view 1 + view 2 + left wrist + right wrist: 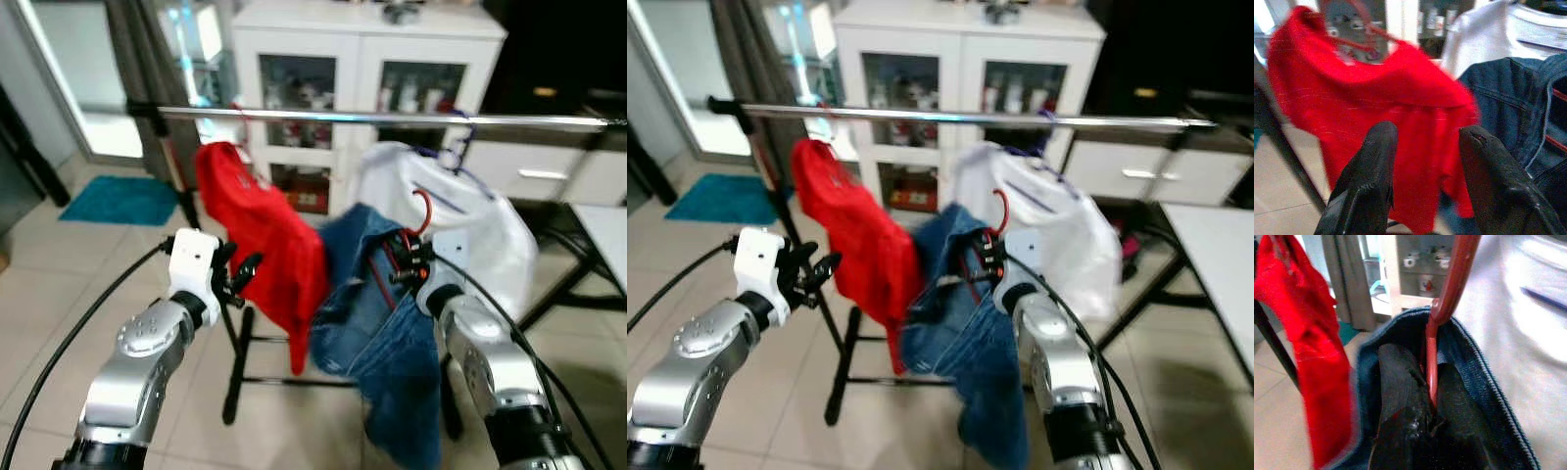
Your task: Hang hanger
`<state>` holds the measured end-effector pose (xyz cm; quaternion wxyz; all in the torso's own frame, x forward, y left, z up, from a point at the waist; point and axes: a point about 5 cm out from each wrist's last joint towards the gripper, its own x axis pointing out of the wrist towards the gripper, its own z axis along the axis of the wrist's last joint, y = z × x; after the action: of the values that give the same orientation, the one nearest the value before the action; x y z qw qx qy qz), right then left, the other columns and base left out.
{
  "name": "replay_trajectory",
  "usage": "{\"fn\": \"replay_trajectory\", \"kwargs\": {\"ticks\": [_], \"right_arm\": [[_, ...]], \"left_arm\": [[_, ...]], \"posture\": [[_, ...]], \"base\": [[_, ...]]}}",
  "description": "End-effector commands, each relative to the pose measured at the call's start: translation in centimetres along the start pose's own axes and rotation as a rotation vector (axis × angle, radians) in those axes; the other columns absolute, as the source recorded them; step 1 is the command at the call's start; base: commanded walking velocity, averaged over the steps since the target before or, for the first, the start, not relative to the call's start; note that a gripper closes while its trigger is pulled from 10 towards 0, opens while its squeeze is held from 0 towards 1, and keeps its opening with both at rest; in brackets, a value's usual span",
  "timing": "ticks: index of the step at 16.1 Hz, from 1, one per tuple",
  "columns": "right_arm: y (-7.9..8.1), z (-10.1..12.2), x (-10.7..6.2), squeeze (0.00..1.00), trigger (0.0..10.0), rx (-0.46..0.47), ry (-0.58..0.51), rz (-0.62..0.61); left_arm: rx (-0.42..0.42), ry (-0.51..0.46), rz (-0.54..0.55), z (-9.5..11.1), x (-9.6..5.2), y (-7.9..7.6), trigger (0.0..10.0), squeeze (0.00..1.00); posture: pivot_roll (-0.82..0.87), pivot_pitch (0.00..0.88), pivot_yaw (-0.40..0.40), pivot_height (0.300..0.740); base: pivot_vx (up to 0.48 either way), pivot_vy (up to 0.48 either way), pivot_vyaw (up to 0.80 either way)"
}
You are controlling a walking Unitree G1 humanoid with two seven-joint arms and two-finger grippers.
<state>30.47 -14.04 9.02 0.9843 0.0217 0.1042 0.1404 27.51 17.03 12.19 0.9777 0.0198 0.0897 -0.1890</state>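
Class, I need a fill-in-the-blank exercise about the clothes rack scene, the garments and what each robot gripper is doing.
1. The right gripper is shut on a red ____ carrying the denim jacket.
2. The garment hanging on the rail nearest the left gripper is coloured ____.
3. The left gripper's fingers are ____ and hold nothing.
4. The white garment hangs from the ____.

Missing words: hanger; red; open; rail

Both silver arms are raised and reach forward. The left gripper (238, 274) has its two black fingers (1369, 181) spread apart, with nothing between them. The right gripper (404, 257) has its fingers closed around the neck of a red hanger (1437, 352), pointing upward.
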Motion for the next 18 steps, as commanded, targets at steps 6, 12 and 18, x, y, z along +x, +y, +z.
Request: {"fn": "replay_trajectory", "kwargs": {"ticks": [6,12,18], "right_arm": [[0.1,1.7,0.4,0.0,10.0,-0.082,-0.069,0.012],[-1.3,3.9,0.7,0.0,10.0,-0.152,-0.159,-0.039],[-2.9,5.9,1.9,0.0,10.0,-0.246,-0.168,-0.034]], "left_arm": [[0.032,0.002,0.007,0.2,-0.1,0.4,10.0,0.0],[0.042,0.003,-0.001,0.3,-0.3,0.4,10.0,0.0],[0.061,-0.043,-0.19,1.4,-1.0,-0.7,10.0,0.0]], "posture": [[-0.08,0.0,0.011,0.74],[-0.08,0.0,0.01,0.74],[-0.08,0.0,0.004,0.74]], "base": [[0.349,0.0,0.0],[0.343,0.0,0.0],[0.054,0.0,0.0]]}}
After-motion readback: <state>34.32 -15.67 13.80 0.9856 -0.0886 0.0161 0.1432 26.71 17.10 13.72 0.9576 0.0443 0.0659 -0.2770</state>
